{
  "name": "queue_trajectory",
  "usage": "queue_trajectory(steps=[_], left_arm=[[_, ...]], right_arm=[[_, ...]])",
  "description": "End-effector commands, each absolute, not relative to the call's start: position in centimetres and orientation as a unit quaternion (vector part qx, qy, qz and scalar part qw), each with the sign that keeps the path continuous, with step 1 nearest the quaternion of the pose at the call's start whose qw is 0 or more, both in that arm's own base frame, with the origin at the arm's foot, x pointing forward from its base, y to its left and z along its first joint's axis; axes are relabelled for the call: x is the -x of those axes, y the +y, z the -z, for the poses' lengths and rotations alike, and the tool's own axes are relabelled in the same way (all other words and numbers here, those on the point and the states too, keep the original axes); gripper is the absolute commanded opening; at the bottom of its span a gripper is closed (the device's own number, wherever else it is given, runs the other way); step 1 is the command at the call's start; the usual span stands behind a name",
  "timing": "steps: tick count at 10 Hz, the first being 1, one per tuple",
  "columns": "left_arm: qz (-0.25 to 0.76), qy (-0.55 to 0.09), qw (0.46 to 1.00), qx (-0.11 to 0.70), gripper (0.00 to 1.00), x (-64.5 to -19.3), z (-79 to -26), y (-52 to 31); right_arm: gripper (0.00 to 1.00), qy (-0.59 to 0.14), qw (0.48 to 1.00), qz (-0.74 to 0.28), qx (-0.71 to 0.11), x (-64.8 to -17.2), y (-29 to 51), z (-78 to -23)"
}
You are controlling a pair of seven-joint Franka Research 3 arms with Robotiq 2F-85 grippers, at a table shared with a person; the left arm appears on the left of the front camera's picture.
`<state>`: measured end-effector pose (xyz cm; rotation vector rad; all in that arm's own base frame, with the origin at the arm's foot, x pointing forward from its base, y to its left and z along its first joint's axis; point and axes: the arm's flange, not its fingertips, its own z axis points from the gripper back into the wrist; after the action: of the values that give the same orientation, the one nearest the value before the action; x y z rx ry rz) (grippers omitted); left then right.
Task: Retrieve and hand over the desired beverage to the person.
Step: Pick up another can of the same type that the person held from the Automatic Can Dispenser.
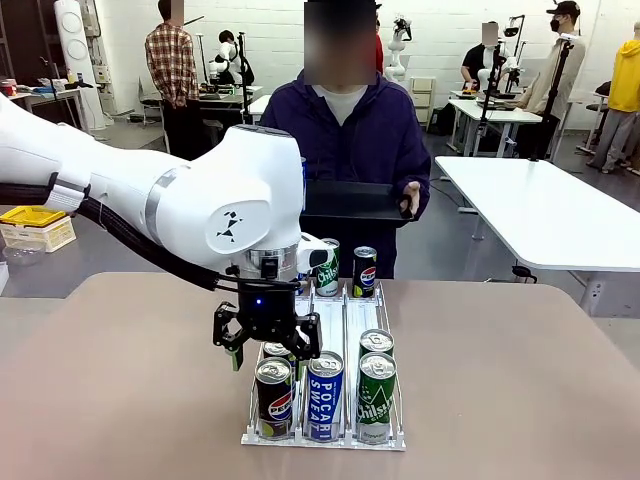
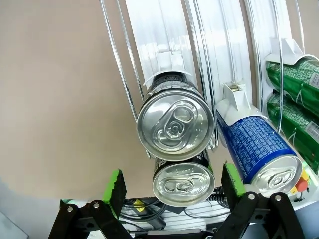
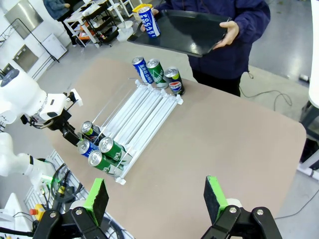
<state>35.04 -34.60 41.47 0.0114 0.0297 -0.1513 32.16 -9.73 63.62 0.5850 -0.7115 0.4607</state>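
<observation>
Black left end effector (image 1: 268, 351) released over a silver-topped Pepsi can (image 2: 183, 184) in the white wire rack (image 1: 334, 310); right end effector (image 3: 157, 199) released above brown desk (image 3: 224, 144)

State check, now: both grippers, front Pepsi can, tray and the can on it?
left gripper: open, above the rack's left lane.
right gripper: open, empty.
front Pepsi can: upright, unopened, in the rack.
tray: held by the person.
Pocari can: upright on the tray.
</observation>
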Motion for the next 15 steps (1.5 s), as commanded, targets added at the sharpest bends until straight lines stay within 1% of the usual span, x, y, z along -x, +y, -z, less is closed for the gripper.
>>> queue_trajectory(steps=[1, 7, 10, 11, 12, 13, 15], left_arm=[[0.057, 0.009, 0.998, -0.011, 1.0, -35.2, -41.2, -35.5], [0.035, 0.03, 0.999, -0.006, 1.0, -34.0, -40.9, -34.5], [0.028, 0.048, 0.998, -0.001, 1.0, -34.4, -40.8, -34.6], [0.027, 0.051, 0.998, -0.003, 0.47, -34.4, -40.7, -34.6], [0.026, 0.053, 0.998, -0.004, 0.46, -34.5, -40.6, -34.5], [0.025, 0.056, 0.998, -0.006, 0.0, -34.5, -40.6, -34.4], [0.03, 0.058, 0.998, -0.007, 0.0, -34.5, -40.4, -34.3]], right_arm=[[1.0, -0.347, 0.86, -0.228, -0.295, -32.5, -9.8, -63.6], [1.0, -0.347, 0.86, -0.228, -0.295, -32.5, -9.8, -63.6], [1.0, -0.347, 0.86, -0.228, -0.295, -32.5, -9.8, -63.6], [1.0, -0.347, 0.86, -0.228, -0.295, -32.5, -9.8, -63.6], [1.0, -0.347, 0.86, -0.228, -0.295, -32.5, -9.8, -63.6], [1.0, -0.347, 0.86, -0.228, -0.295, -32.5, -9.8, -63.6], [1.0, -0.347, 0.86, -0.228, -0.295, -32.5, -9.8, -63.6]])
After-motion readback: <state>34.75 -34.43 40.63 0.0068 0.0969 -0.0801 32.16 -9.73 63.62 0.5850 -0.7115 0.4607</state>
